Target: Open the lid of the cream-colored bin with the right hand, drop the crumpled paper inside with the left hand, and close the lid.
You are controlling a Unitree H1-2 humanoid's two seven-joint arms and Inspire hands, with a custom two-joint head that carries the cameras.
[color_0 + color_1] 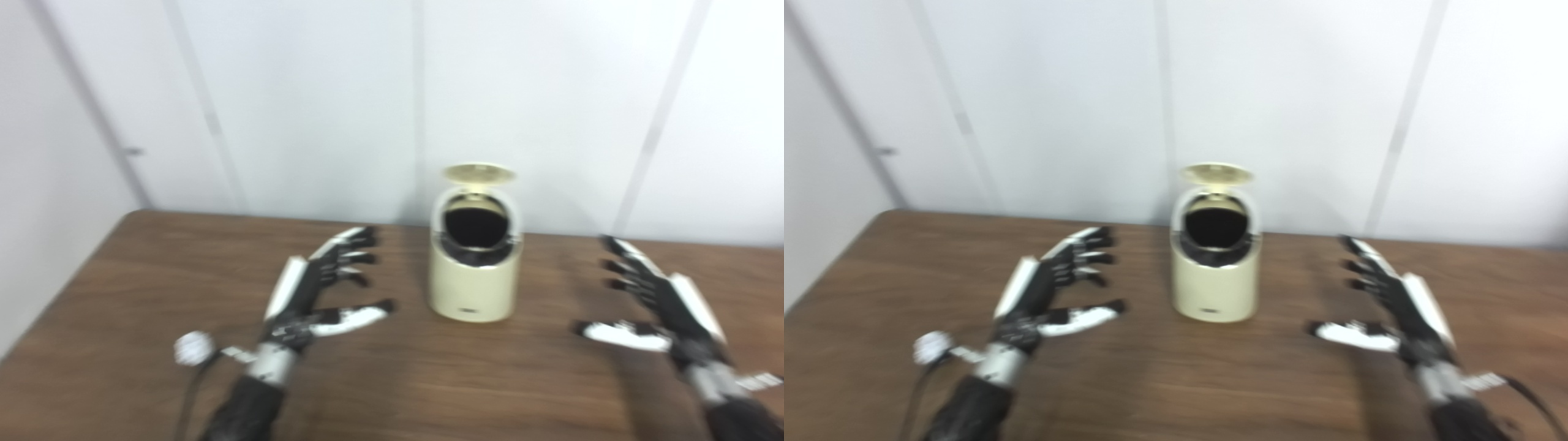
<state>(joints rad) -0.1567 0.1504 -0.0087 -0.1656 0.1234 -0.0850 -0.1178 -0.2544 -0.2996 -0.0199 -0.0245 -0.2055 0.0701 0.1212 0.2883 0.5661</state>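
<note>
bin (pixel 474 269), lid (pixel 479 173) up, paper (pixel 193 348) by left wrist

Both views blurred. Left hand (pixel 318 288) empty, fingers spread and pointing up and to the right, thumb stretched out sideways; it sits left of the cream-colored bin (pixel 474 269), near but apart. Right hand (pixel 658 306) empty, fingers apart and angled up and to the left, thumb extended toward the bin; right of the bin, farther off than the left. Both forearms enter from the bottom edge.
</note>
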